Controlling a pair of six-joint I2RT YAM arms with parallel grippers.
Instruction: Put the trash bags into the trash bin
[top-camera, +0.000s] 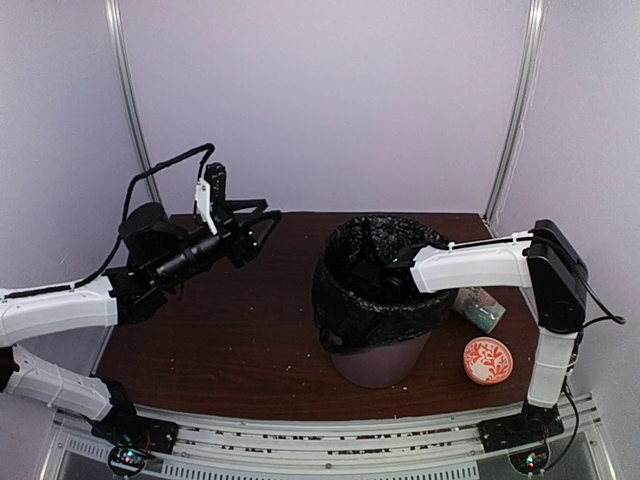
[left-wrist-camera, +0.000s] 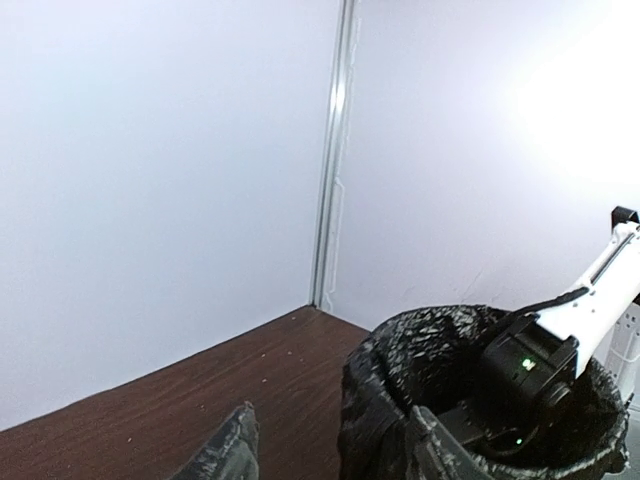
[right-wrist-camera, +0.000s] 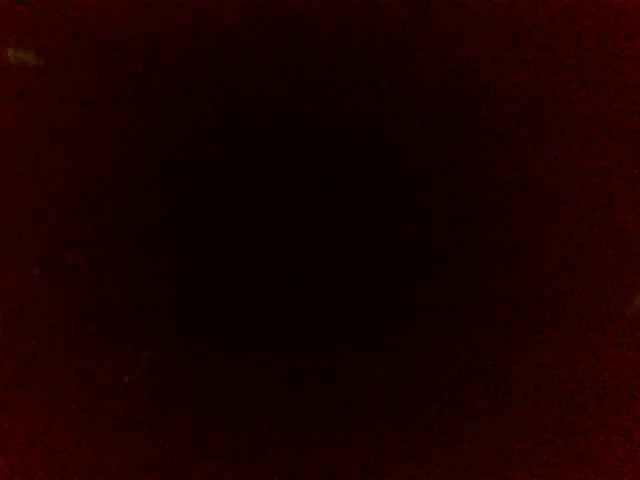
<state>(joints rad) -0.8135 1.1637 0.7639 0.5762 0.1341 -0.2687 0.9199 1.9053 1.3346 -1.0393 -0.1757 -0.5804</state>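
Trash bin (top-camera: 382, 362) stands on the table (top-camera: 230, 340). Trash bag (top-camera: 350, 300) lies in the bin, draped over its rim. Right arm (top-camera: 470, 265) enters the bin's mouth from its right. Left gripper (top-camera: 268, 222) sits well left of the bin, toward the back. A cylinder (top-camera: 482, 308) and a round item (top-camera: 488, 360) lie just right of the bin.

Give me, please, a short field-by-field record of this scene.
trash bin: upright, right of table centre
trash bag: black, lining the bin, draped over its rim
left gripper: open, empty, left of the bin
right arm: reaches into the bin; fingers hidden, wrist view dark
table: dark wood
right of bin: round red-patterned item, greenish item
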